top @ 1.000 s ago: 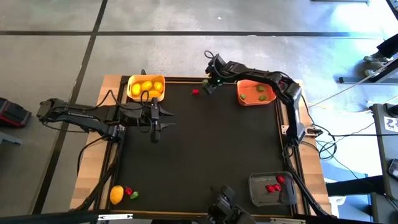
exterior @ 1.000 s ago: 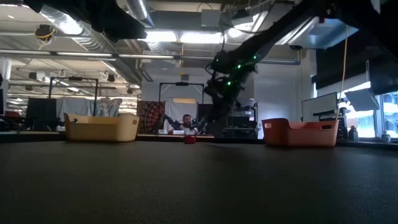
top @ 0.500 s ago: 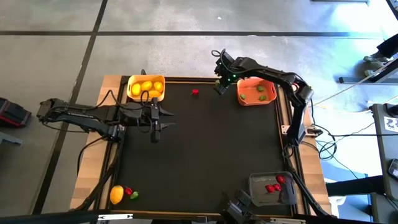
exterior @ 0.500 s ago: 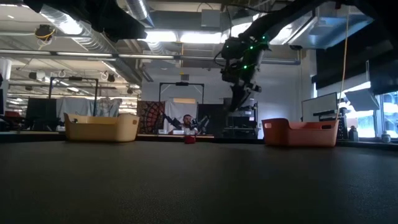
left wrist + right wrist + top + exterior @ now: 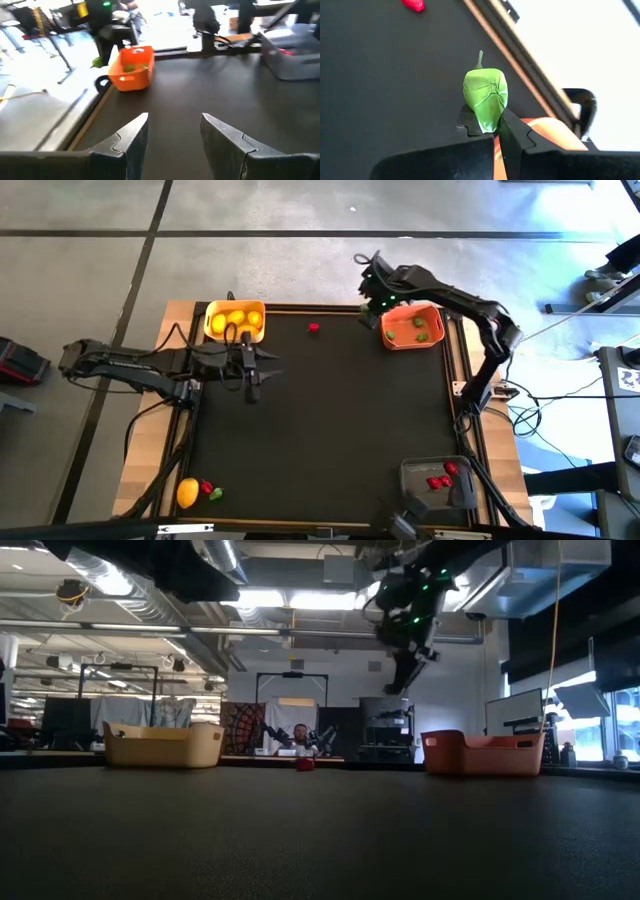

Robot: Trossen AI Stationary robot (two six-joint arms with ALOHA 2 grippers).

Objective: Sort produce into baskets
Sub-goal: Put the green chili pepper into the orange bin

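Right tool (image 5: 492, 131), clamped on a green pepper (image 5: 486, 98), hangs raised just beside the orange-red basket (image 5: 412, 327), apparently so it clears the rim before dropping it among the greens below.

green pepper (image 5: 486, 105), orange-red basket (image 5: 412, 340), yellow-orange basket (image 5: 235, 333), black mat (image 5: 330, 420)

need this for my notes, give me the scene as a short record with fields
right gripper: shut on a green pepper, raised beside the orange basket at the table's far edge
left gripper: open, holding nothing, near the yellow basket
yellow basket: holds lemons
orange basket: green pieces inside
grey basket: red pieces inside
loose on table: one red piece at the far edge; a lemon, a red piece and a green piece at the near left corner
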